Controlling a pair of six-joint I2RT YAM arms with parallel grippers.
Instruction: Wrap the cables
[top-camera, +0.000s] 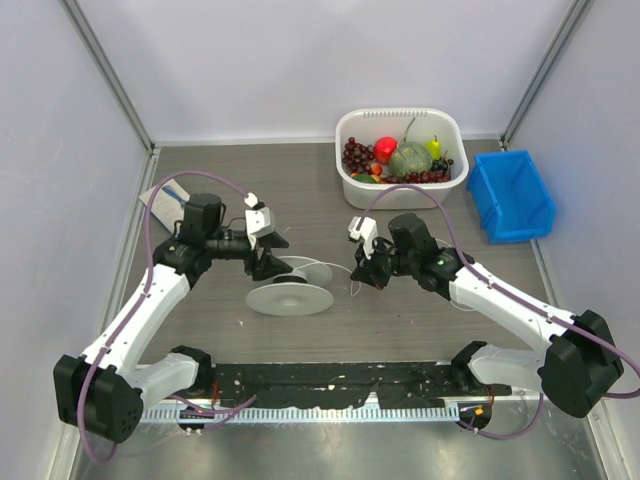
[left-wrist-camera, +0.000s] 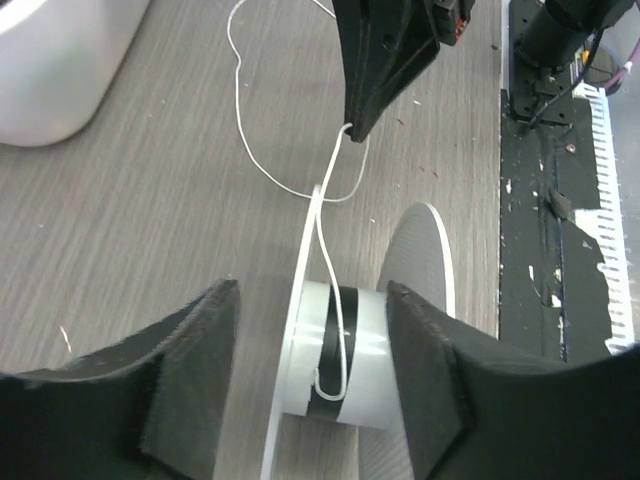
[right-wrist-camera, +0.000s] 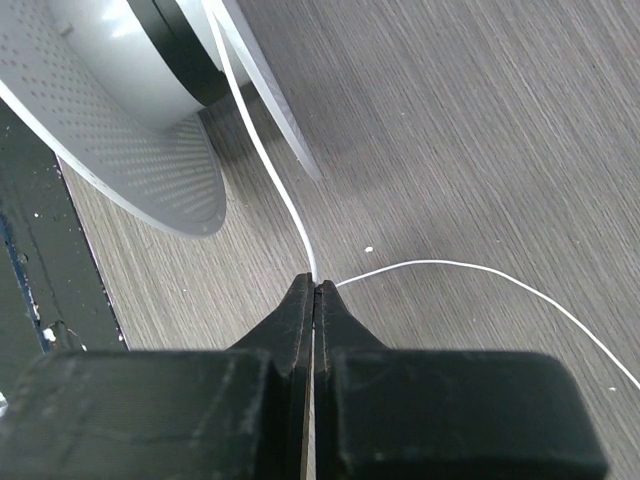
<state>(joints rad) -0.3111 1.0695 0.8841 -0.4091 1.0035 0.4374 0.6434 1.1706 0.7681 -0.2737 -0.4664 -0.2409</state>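
Observation:
The cables are one thin white cord (top-camera: 322, 268). It runs from the hub of a translucent white spool (top-camera: 290, 297) lying on the table to my right gripper (top-camera: 358, 277). In the right wrist view that gripper (right-wrist-camera: 315, 283) is shut on the cord (right-wrist-camera: 268, 165), which trails off to the right over the wood. My left gripper (left-wrist-camera: 310, 292) is open, its pads (left-wrist-camera: 190, 385) on either side of the spool hub (left-wrist-camera: 345, 345). A loop of cord (left-wrist-camera: 333, 215) hangs over the hub's black band. The right gripper's tips (left-wrist-camera: 352, 125) pinch the cord just beyond the spool.
A white tub of toy fruit (top-camera: 448, 125) stands at the back, with a blue bin (top-camera: 510, 195) to its right. A black strip (top-camera: 330, 385) runs along the near edge between the arm bases. A pale card (top-camera: 160, 205) lies at far left.

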